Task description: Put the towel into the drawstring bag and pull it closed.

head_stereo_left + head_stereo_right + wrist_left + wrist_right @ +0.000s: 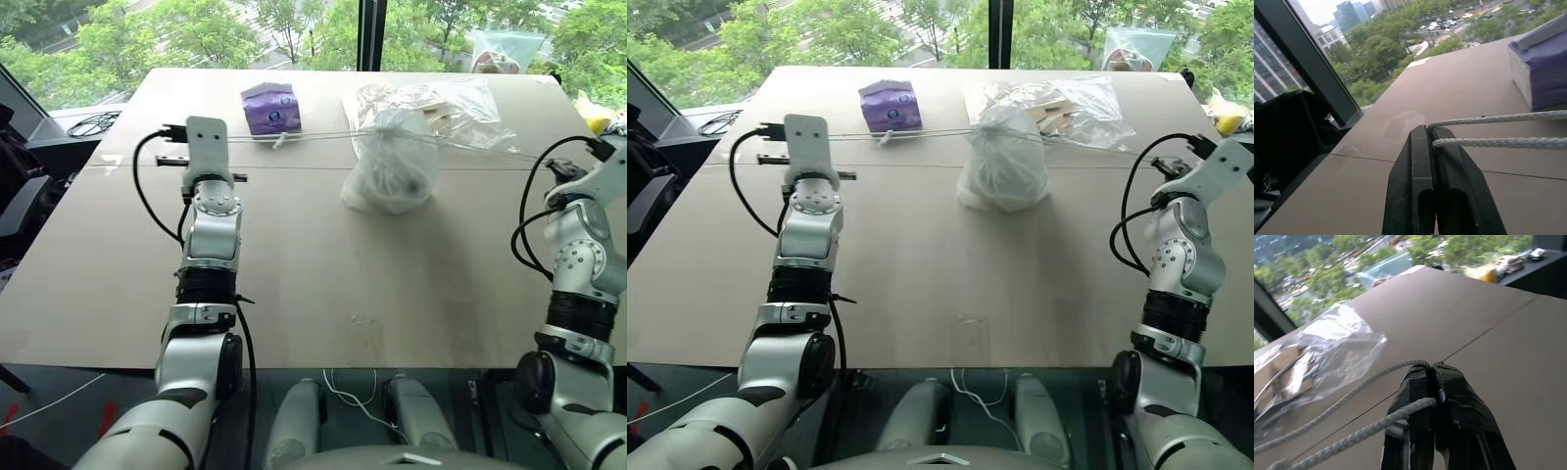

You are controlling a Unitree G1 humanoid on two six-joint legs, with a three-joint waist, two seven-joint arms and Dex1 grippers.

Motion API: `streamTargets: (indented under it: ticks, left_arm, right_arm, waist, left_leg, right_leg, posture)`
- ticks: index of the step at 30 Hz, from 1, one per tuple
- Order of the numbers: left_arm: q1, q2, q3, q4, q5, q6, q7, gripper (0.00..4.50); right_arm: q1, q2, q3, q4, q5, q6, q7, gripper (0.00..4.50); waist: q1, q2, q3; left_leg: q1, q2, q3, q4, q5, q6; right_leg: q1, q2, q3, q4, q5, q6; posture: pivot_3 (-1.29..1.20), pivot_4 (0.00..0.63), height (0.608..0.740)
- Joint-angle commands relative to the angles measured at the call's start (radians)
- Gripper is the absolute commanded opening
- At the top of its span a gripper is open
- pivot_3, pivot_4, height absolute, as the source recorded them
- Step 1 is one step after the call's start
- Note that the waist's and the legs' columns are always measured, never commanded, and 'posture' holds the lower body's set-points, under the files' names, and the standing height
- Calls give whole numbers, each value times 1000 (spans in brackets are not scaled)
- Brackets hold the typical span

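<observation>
With each pincer (1431, 134) (1432, 369) clamped on its cord (1498, 142), you pull the flimsy, light drawstring bag (392, 166), upper centre, fast.

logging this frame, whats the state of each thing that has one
drawstring bag: upright on the table, mouth cinched, something bundled inside
cords: stretched taut out to both sides from the bag
left end effector: shut on the cords
right end effector: shut on the cords
purple tissue pack: lying on the table, untouched
clear plastic bag: lying flat behind the drawstring bag
</observation>
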Motion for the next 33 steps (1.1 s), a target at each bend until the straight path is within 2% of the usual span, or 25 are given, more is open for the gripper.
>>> streamTargets:
  ticks: [1, 3, 5, 7, 8, 10, 11, 12, 13, 14, 15, 18, 21, 23, 27, 33]
  left_arm:
    - [58, -14, -132, -129, -62, -19, -254, 9]
    - [135, 21, -235, -232, -85, -21, -430, 9]
    - [198, 62, -278, -306, -92, -16, -515, 9]
    - [245, 87, -263, -353, -113, -4, -552, 582]
    - [268, 108, -259, -374, -130, 3, -587, 874]
    - [309, 156, -266, -414, -147, -3, -659, 1908]
    - [326, 176, -271, -433, -152, -2, -686, 2232]
    - [352, 199, -268, -461, -173, -15, -727, 2731]
    - [377, 216, -258, -489, -208, -8, -769, 3018]
    - [403, 231, -246, -520, -251, 7, -811, 3529]
    - [450, 262, -229, -562, -315, 30, -879, 3760]
    - [559, 345, -204, -641, -398, 42, -1001, 3760]
    - [667, 426, -131, -644, -441, 27, -1053, 3760]
    - [687, 451, -78, -609, -467, 44, -1057, 3760]
    - [678, 452, 18, -571, -523, 64, -1039, 3760]
    - [659, 409, 78, -557, -583, 69, -1020, 3760]
  right_arm:
    - [69, -74, 118, -162, 120, 170, 244, 0]
    - [146, -154, 173, -247, 158, 236, 372, 0]
    - [198, -212, 190, -283, 155, 237, 438, 0]
    - [233, -259, 182, -285, 148, 213, 501, 0]
    - [243, -268, 157, -273, 153, 202, 515, 315]
    - [276, -293, 134, -269, 150, 146, 586, 1122]
    - [295, -306, 136, -273, 131, 103, 626, 1446]
    - [321, -320, 142, -276, 98, 49, 657, 1960]
    - [344, -332, 146, -271, 71, 11, 675, 2328]
    - [370, -346, 151, -263, 51, -15, 697, 2790]
    - [422, -381, 170, -257, 13, -62, 748, 3070]
    - [541, -447, 201, -233, -74, -203, 870, 3070]
    - [651, -434, 137, -191, -63, -329, 958, 3070]
    - [694, -421, 88, -158, -44, -382, 995, 3070]
    - [719, -376, -21, -114, 8, -504, 1048, 3070]
    - [683, -372, -69, -102, 88, -448, 1084, 3070]
  waist:
    - [-3, 0, 0]
    - [-2, 0, 0]
    - [-3, 0, 0]
    - [-4, 0, 0]
    - [-3, 0, 0]
    - [-1, 0, 0]
    - [0, 0, 0]
    - [0, 0, 0]
    - [0, 0, 0]
    - [0, 0, 0]
    - [0, 0, 0]
    - [1, 0, 0]
    - [2, 0, 0]
    - [2, 0, 0]
    - [2, 0, 0]
    - [1, 0, 0]
  left_leg:
    - [0, 0, 0, 0, 0, 0]
    - [0, 1, 0, -1, 0, 0]
    - [0, 1, 0, -2, 0, 0]
    - [0, 1, 1, -2, 0, 0]
    - [0, 1, 1, -1, 0, 0]
    - [1, 2, 0, 1, 0, 0]
    - [2, 3, 0, 2, 0, 0]
    - [3, 3, 0, 4, 0, 0]
    - [4, 4, 0, 4, 0, 0]
    - [4, 4, 0, 4, 0, 0]
    - [4, 4, 1, 4, 0, 0]
    - [4, 4, 1, 4, 0, 0]
    - [3, 5, 1, 3, 0, 0]
    - [3, 5, 1, 3, 0, 0]
    - [7, 6, 2, 6, 0, 1]
    - [15, 6, 5, 4, 0, 0]
  right_leg:
    - [0, 0, 0, 0, 0, 0]
    - [0, 1, 0, -1, 0, 0]
    - [0, 1, 0, -3, 0, 0]
    - [0, 1, 1, -3, 0, 0]
    - [0, 1, 1, -3, 0, 0]
    - [1, 2, 1, -3, -1, 1]
    - [2, 3, 1, -3, -1, 2]
    - [4, 4, 1, -3, -3, 3]
    - [5, 4, 1, -3, -5, 0]
    - [6, 4, 1, -3, -5, 0]
    - [6, 3, 1, -3, -5, 0]
    - [5, 3, 1, -3, -5, 0]
    - [4, 4, 0, -3, -4, 1]
    - [4, 4, 0, -3, -6, 0]
    - [7, 4, 0, -3, -6, 0]
    - [14, 3, 2, -3, -6, 0]
  posture:
    - [0, 150, 740]
    - [0, 150, 740]
    - [0, 150, 740]
    - [0, 150, 740]
    - [0, 150, 740]
    - [0, 150, 740]
    - [0, 150, 740]
    - [0, 150, 740]
    - [0, 150, 740]
    - [0, 150, 740]
    - [0, 150, 740]
    - [0, 150, 740]
    - [0, 150, 740]
    - [0, 150, 740]
    - [0, 150, 740]
    - [0, 150, 740]
